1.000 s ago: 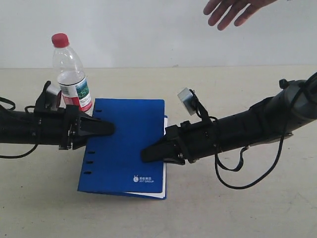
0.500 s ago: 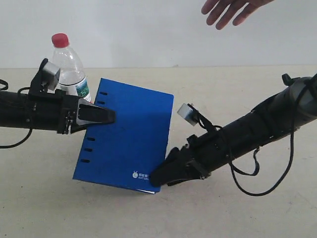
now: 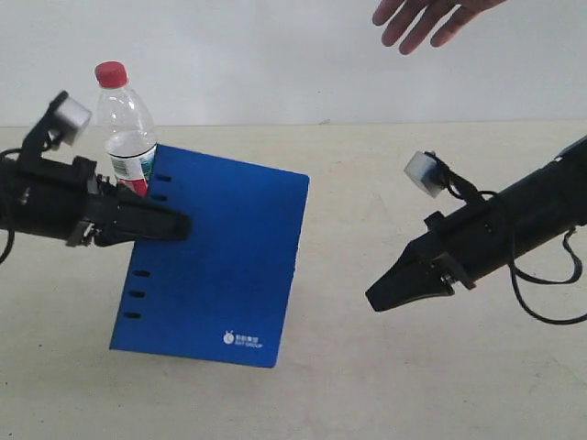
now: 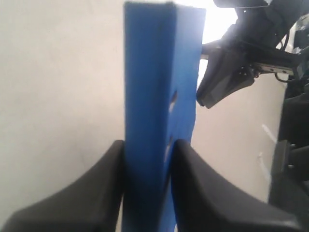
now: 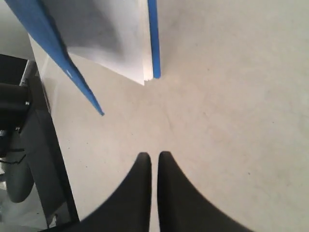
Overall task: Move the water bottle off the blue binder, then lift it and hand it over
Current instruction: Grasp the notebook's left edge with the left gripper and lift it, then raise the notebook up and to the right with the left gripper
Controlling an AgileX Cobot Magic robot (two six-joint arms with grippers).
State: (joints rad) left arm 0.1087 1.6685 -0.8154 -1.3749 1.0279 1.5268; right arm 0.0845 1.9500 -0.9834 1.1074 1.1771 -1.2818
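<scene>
My left gripper (image 3: pixel 171 226) is clamped on the slotted spine edge of the blue binder (image 3: pixel 229 252), one finger on each cover, and the binder hangs tilted above the table (image 3: pixel 385 394); I cannot tell whether its low corner touches. The water bottle (image 3: pixel 128 128) stands upright just behind that spine edge, toward the table's far left corner, its base hidden. My right gripper (image 3: pixel 381 295) is pinched shut on nothing, well apart to the right. A person's hand (image 3: pixel 431 18) waits beyond the far edge. To do this well I should hold the clamp firm, raise the binder away from the bottle so I don't tip it, and move slowly, since one cover hangs loose from the pages.
</scene>
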